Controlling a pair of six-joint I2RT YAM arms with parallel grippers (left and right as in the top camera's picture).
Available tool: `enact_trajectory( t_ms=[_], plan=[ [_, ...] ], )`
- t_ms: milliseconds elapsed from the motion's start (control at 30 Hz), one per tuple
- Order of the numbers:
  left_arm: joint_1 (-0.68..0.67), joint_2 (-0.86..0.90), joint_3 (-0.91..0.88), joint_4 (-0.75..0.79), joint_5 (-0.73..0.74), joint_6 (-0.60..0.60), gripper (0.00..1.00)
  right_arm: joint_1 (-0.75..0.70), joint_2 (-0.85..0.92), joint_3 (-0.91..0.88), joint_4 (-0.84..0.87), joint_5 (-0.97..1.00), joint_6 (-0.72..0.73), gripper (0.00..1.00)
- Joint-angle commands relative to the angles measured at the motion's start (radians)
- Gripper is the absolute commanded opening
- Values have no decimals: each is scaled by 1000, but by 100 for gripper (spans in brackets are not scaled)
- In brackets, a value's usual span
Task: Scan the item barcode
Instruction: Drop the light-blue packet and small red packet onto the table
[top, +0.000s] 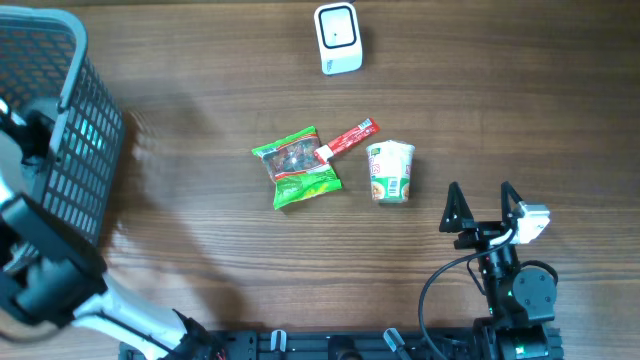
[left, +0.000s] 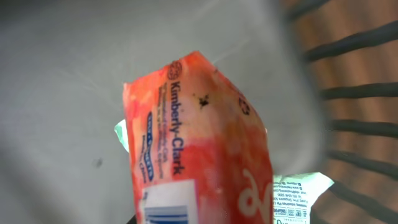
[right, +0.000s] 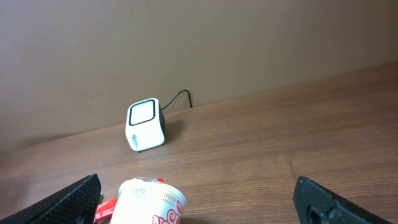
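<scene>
Orange Kimberly-Clark pack, with a blue-and-white patch at its lower edge, fills my left wrist view inside the basket. Only that view shows it. Whether my left tool grips it I cannot tell. My right tool stands wide open and empty near the cup, facing the scanner.

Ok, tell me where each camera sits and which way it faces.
Overhead: above the table, looking straight down; scanner, cup, basket, left arm, right arm show.
Left wrist: inside the basket, close on an orange pack; no fingers visible.
Right wrist: low, facing the scanner; its open fingers at both edges.
Shared: scanner and cup, overhead and right wrist.
</scene>
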Motion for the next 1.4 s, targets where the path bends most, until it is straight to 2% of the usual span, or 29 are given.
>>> enact_trajectory(
  t_ms=[0, 133, 267, 400, 500, 533, 567, 633, 667, 767, 800, 833, 867, 900, 1000, 1100, 1167, 1200, 1233, 1300, 1367],
  plan=[
    [-6, -266, 12, 19, 15, -46, 4, -3, -6, -1, 6, -8, 7, 100],
    [-6, -524, 15, 84, 16, -71, 4, -3, -6, -1, 6, -8, 6, 100],
    [-59, -706, 14, 57, 66, -91, 4, -3, -6, -1, 6, -8, 7, 100],
    [-317, -833, 14, -216, 98, -91, 4, -3, -6, -1, 6, -9, 6, 100],
    [-541, -816, -19, -427, 98, -90, 4, -3, -6, -1, 6, -8, 7, 100],
    [-604, -806, -59, -446, 97, -86, 4, -3, -6, -1, 6, -9, 7, 100],
    [-711, -784, -175, -428, 71, -87, 4, -3, -6, -1, 6, -8, 7, 100],
    [-801, -755, -322, -351, 53, -87, 4, -3, -6, -1, 6, -8, 7, 99],
    [-859, -723, -447, -253, 53, -88, 4, -3, -6, -1, 6, -8, 6, 100],
    [-954, -620, -657, -18, 53, -88, 4, -3, -6, -1, 6, -8, 7, 100],
    [-975, -581, -690, 37, 53, -87, 7, -3, -6, -1, 6, -8, 7, 100],
    [-992, -531, -701, 64, 54, -87, 59, -3, -6, -1, 6, -8, 6, 100],
    [-996, -505, -697, 72, 67, -87, 88, -3, -6, -1, 6, -8, 7, 100],
    [-996, -506, -682, 70, 71, -86, 100, -3, -6, -1, 6, -8, 7, 100],
    [-996, -543, -565, -2, 52, -26, 100, -3, -6, -1, 6, -8, 7, 100],
    [-996, -586, -397, -100, -56, -14, 100, -3, -6, -1, 6, -8, 7, 100],
    [-1004, -594, -373, -119, 21, -6, 98, -3, -6, -1, 6, -9, 7, 100],
    [-1019, -590, -375, -156, 30, -6, 93, -3, -6, -1, 6, -8, 7, 100],
    [-1043, -584, -383, -190, 21, 20, 92, -3, -6, -1, 6, -8, 7, 100],
    [-1107, -558, -420, -208, -96, 76, 100, -3, -6, -1, 6, -8, 7, 100],
    [-1177, -520, -444, -207, -238, 106, 100, -3, -6, -1, 6, -8, 7, 100]
  ],
)
